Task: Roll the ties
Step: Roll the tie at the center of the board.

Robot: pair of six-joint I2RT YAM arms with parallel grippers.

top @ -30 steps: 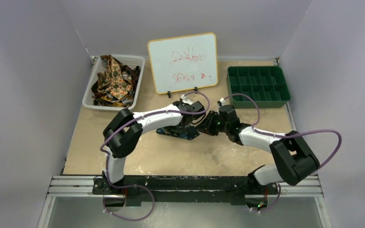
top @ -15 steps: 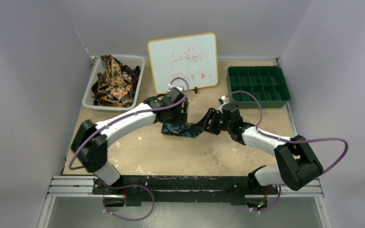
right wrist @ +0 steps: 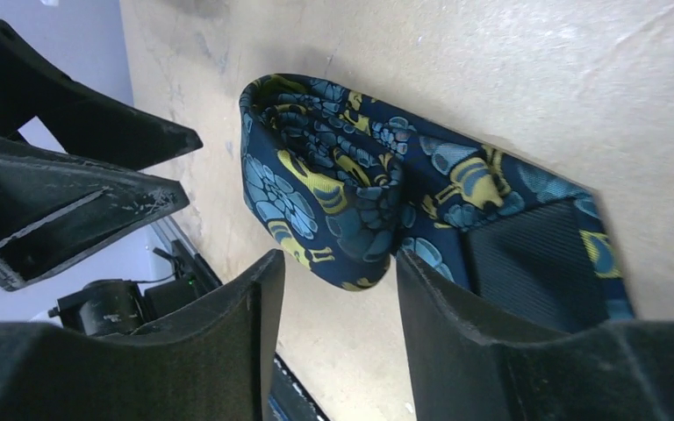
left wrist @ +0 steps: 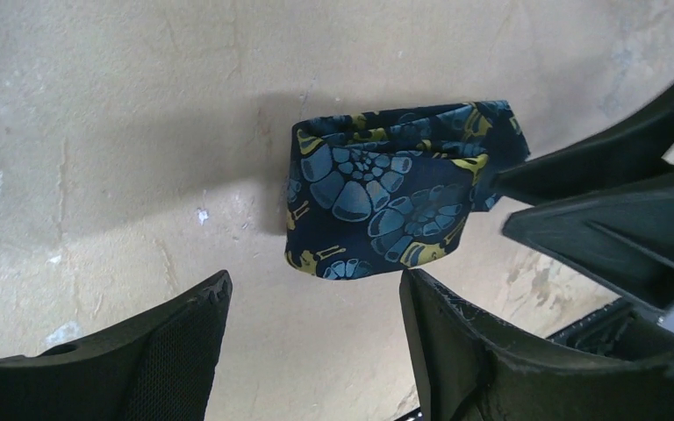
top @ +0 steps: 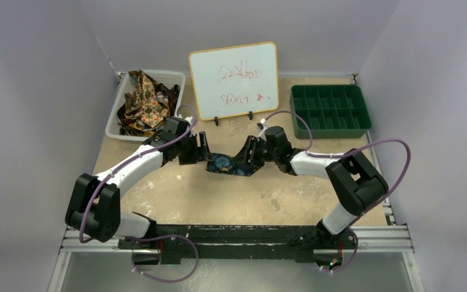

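Note:
A dark navy tie (top: 226,164) with blue and gold print lies folded into a loose roll on the tan table, also seen in the left wrist view (left wrist: 377,202) and the right wrist view (right wrist: 333,180). My left gripper (top: 205,149) is open and empty just left of it; the tie lies ahead of its fingers (left wrist: 316,289). My right gripper (top: 247,153) is closing at the tie's right end, its jaws (right wrist: 338,272) apart with the roll's edge in the gap. Several more ties (top: 146,103) fill the white basket.
A white basket (top: 114,115) stands at the back left. A whiteboard (top: 234,78) stands at the back middle. A green compartment tray (top: 330,111) sits at the back right. Grey walls close in both sides.
My left arm swung from over the tie out to its left side. My right gripper moved left and a bit farther back along the tie. The tie stayed in place.

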